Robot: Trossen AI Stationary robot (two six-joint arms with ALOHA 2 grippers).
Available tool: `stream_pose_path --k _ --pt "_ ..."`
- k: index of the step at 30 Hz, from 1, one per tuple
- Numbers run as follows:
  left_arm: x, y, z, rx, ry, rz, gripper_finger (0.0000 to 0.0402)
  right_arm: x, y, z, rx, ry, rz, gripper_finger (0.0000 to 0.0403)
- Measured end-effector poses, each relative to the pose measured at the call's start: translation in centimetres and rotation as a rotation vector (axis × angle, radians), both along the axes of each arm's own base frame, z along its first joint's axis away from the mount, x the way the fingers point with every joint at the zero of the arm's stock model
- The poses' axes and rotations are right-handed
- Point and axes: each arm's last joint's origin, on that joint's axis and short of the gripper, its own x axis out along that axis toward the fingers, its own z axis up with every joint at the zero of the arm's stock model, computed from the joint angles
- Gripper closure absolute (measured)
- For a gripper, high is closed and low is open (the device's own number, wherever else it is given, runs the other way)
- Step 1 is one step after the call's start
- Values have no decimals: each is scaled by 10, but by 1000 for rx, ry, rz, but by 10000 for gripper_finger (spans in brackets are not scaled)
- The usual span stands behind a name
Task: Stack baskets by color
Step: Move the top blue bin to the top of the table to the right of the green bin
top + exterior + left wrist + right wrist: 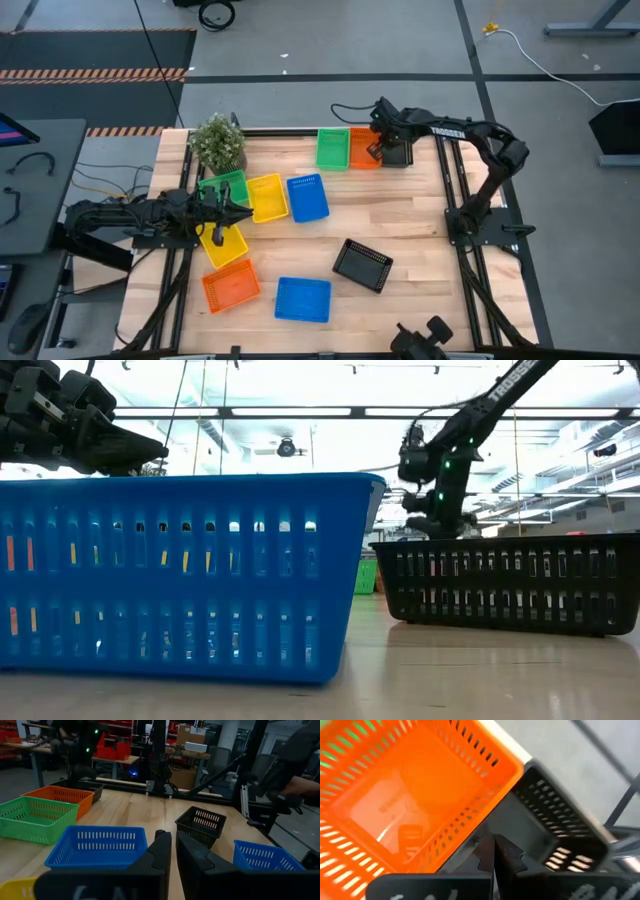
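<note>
1. The right claw (492, 851) is at the far right corner of the counter (400, 215), its fingers pinched together over the seam between the far orange basket (364, 148) and the far black basket (396, 152). From its own camera I cannot tell whether a wall is caught between them.
2. Just beyond the orange one, on the side away from that claw, sits a green basket (333, 148). These three stand side by side, none inside another.
3. The left claw (222, 228) is over on the left side, fingers nearly together, held still and level well above the yellow baskets.
4. Just ahead of the left claw stand the second green basket (224, 188), the second yellow basket (267, 197) and a blue basket (308, 198), in a row, the blue one slightly apart from the yellow.
5. Behind that claw, toward the near edge, the second orange basket (231, 285) lies next to the second blue basket (303, 299).
6. The second black basket (362, 265) sits alone mid-counter, well apart from both claws.
7. The potted plant (218, 143) stands at the far left corner, out of play.
8. My read on progress: no pair is nested yet, so all five colours remain to be stacked. Yellow looks closest to getting started.
</note>
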Motion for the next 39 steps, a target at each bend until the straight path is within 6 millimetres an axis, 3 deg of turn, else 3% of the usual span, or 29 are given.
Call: stream_pose_path --k 7,14,19,23,27,34,39 --pt "0 0 0 0 0 0 364 19 41 38 -119 -62 185 398" --pt "0 0 0 0 0 0 371 74 109 52 -85 -341 657 396" --pt "0 0 0 0 0 0 365 115 156 44 -41 -560 997 388" --pt "0 0 0 0 0 0 363 137 185 32 -84 -615 1092 372" --pt "0 0 0 0 -1 0 368 145 206 24 -84 -598 1174 331" --pt "0 0 0 0 -1 -1 373 147 218 6 -106 -468 1163 241" --pt "0 0 0 0 2 0 366 152 215 -20 -110 -363 1210 219"
